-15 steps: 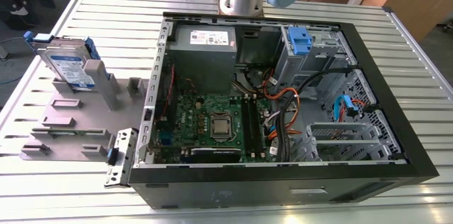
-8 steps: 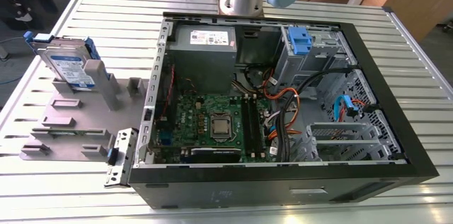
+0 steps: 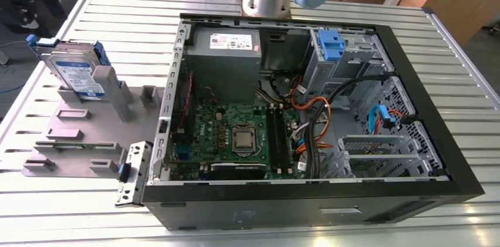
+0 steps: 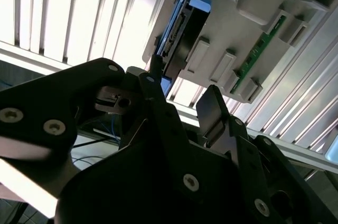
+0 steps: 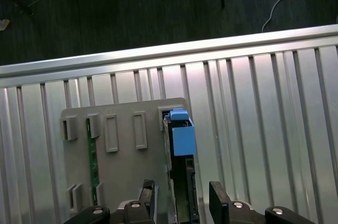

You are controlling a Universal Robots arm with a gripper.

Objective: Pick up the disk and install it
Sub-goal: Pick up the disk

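Fingers spread wide and empty, one on each side of the disk.

The disk stands on its thin edge in a slot of the grey holder plate on the counter, well apart from the open computer case (upright like that, I reckon, so both flat faces are free for me to pinch). Its long axis runs along the counter's slats, with the blue tab end toward the counter's edge, away from the case.

The disk, silver with a white-and-blue label and blue rails, stands on edge, leaning slightly. It sits slotted at the far corner of the grey holder plate, on the exterior view's left.
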